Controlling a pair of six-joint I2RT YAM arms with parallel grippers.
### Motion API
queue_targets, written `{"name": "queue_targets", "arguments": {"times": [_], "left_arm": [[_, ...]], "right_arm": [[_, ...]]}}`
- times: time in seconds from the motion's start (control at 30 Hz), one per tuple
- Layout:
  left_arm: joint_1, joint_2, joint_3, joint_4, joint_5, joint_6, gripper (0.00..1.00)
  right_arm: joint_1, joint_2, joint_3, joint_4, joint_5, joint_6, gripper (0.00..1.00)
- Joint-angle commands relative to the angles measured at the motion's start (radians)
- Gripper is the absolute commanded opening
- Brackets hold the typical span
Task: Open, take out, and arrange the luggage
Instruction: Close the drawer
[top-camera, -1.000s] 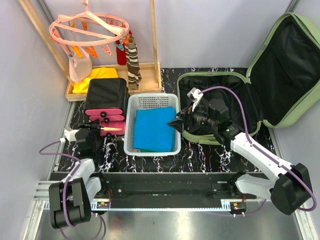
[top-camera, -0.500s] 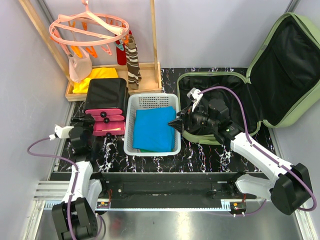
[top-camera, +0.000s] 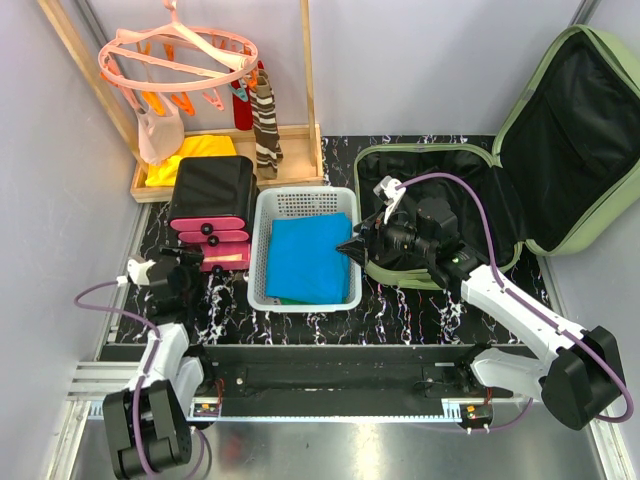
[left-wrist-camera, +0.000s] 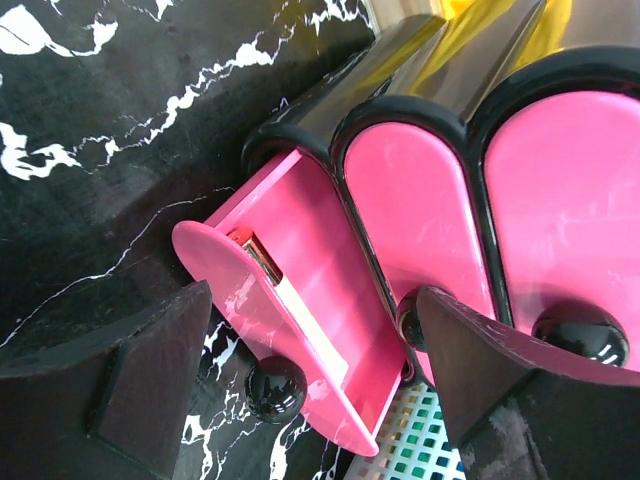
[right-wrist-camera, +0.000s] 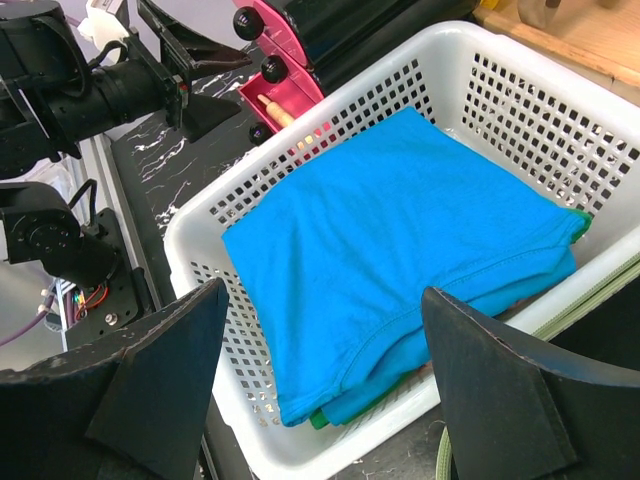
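The light-green luggage (top-camera: 572, 120) lies open at the right. Its lid leans against the wall and its black-lined base (top-camera: 470, 190) is on the table. My right gripper (top-camera: 352, 248) is open and empty. It hovers over the right side of the white basket (top-camera: 300, 200), above a folded blue cloth (right-wrist-camera: 400, 230) with a green one under it. My left gripper (top-camera: 195, 262) is open in front of the small black case (top-camera: 212, 188). In the left wrist view its fingers (left-wrist-camera: 150, 380) straddle the black knob (left-wrist-camera: 275, 388) of the pulled-out lowest pink drawer (left-wrist-camera: 300, 270) without touching it.
A wooden rack at the back left holds a pink hanger (top-camera: 180, 55), a striped cloth (top-camera: 267, 130) and a yellow cloth (top-camera: 195, 150). The basket (right-wrist-camera: 520, 90) sits between the black case and the luggage. The left arm (right-wrist-camera: 90, 90) shows in the right wrist view.
My left wrist swung out to the left and has come back toward the pink drawer. The right arm, basket and luggage have not moved.
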Motion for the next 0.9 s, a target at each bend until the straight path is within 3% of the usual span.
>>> {"name": "queue_targets", "arguments": {"times": [0.0, 0.37, 0.87], "left_arm": [[0.004, 0.049, -0.017, 0.19, 0.058, -0.005, 0.85], [0.005, 0.203, -0.043, 0.445, 0.149, 0.023, 0.55], [0.005, 0.463, -0.059, 0.848, 0.204, 0.04, 0.49]], "right_arm": [[0.004, -0.031, 0.0, 0.006, 0.018, -0.02, 0.88], [0.004, -0.038, -0.011, -0.005, 0.033, -0.028, 0.88], [0.004, -0.011, -0.003, -0.003, 0.03, -0.032, 0.88]]}}
